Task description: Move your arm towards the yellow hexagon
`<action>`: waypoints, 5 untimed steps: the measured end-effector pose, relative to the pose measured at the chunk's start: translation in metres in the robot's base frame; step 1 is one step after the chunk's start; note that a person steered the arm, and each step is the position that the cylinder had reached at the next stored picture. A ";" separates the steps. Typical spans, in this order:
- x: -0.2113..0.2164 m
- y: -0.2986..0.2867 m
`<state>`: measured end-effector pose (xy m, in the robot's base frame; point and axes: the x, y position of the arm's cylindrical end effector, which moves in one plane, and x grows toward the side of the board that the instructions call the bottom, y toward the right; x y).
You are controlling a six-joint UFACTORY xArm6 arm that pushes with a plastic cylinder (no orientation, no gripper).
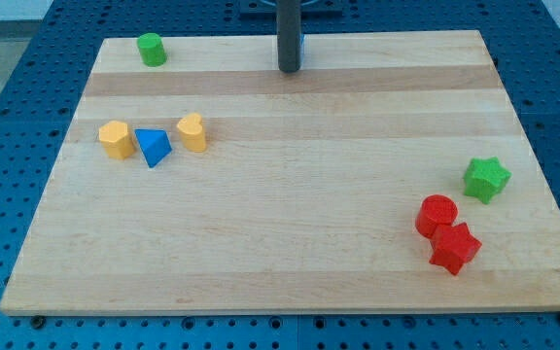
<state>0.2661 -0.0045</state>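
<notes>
well apart, my tip (289, 69), yellow hexagon (116, 139)

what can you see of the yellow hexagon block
The yellow hexagon is a short, matte prism with a flat top, standing upright on the wooden board near the view's left edge. It is leftmost in a row of three, its right side touching or nearly touching the blue triangle. My tip is far off toward the view's top centre, not touching it.
</notes>
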 end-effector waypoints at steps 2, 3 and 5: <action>0.083 0.016; 0.134 0.013; 0.229 -0.080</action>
<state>0.4955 -0.0841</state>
